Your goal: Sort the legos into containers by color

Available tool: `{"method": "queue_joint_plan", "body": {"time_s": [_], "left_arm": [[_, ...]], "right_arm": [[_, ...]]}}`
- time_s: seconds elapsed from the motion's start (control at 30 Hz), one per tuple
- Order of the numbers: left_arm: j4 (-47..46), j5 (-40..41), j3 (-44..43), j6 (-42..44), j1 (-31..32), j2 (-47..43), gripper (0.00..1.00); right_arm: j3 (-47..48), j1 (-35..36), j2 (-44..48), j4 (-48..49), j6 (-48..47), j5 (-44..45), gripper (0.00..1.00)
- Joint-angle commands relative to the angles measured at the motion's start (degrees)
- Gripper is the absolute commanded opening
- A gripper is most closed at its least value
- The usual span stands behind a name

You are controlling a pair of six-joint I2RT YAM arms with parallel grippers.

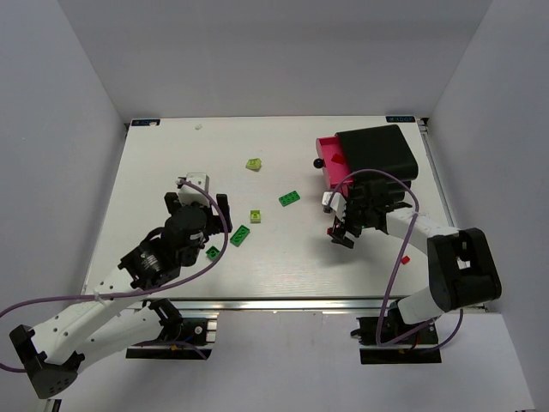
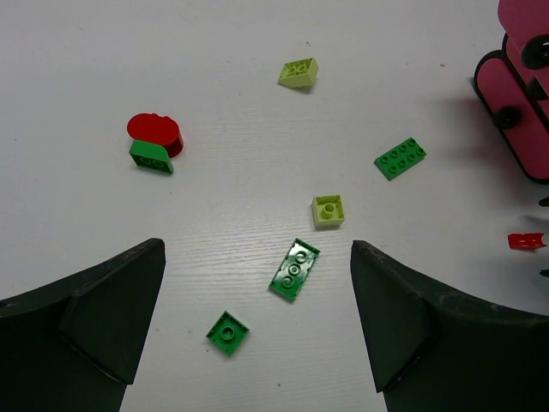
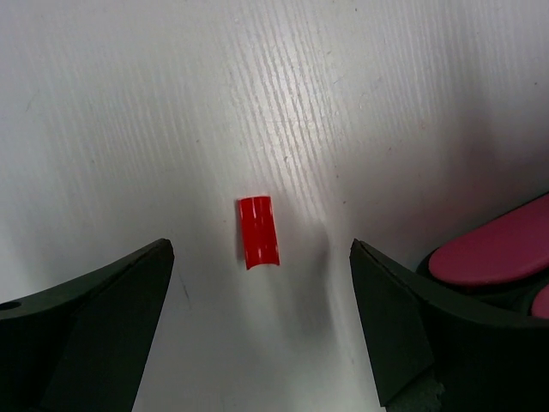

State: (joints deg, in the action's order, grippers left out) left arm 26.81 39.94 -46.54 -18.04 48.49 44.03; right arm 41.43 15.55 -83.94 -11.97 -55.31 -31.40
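Now the red brick [image 3: 258, 233] lies flat close to the containers [image 1: 377, 153], on their near side, straight below the right gripper [image 3: 260, 245], whose jaws stand wide and empty. Its long axis runs across the closing line, slightly tilted, so the fingers would meet its long sides. The left gripper [image 2: 257, 245], likewise spread and empty, hangs farther from the containers, over green bricks [image 2: 294, 269].

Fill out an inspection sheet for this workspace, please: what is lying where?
Surface: white table, bricks scattered mid-table.
Job's things: green and lime legos loose; red brick lying flat, untouched; black containers at the far right, magenta drawer pulled open.
Clutter: white speck near the far edge.
Grippers: left gripper open, empty; right gripper open over the red brick.
Cables: purple cables loop along both arms.
Surroundings: white walls.
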Motion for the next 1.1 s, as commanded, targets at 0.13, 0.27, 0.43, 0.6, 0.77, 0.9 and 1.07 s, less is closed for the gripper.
{"method": "queue_joint_plan", "body": {"time_s": [0.13,0.27,0.43,0.6,0.77,0.9,1.07], "left_arm": [[0.0,-0.2,0.0,-0.2,0.1,-0.8,0.98],[0.2,-0.2,0.0,-0.2,0.1,-0.2,0.98],[0.2,0.0,0.1,-0.2,0.1,0.2,0.98],[0.2,-0.1,0.2,-0.2,0.1,0.6,0.98],[0.1,0.1,0.3,-0.2,0.1,0.9,0.98],[-0.4,0.1,0.7,-0.2,0.1,0.6,0.98],[-1.2,-1.0,1.1,0.2,0.1,0.6,0.98]], "right_arm": [[3.2,1.9,-2.7,3.1,0.7,2.4,0.88],[3.8,2.6,-4.5,2.0,-0.3,2.7,0.81],[3.7,3.2,-5.9,0.5,-2.3,3.0,0.69],[2.9,3.2,-5.3,0.0,-2.6,2.5,0.47],[1.6,3.3,-3.1,-0.7,-3.2,1.7,0.22],[2.2,3.5,0.3,-6.0,-5.6,-2.6,0.14],[10.8,3.4,6.9,-23.8,-7.2,-16.0,0.02]]}}
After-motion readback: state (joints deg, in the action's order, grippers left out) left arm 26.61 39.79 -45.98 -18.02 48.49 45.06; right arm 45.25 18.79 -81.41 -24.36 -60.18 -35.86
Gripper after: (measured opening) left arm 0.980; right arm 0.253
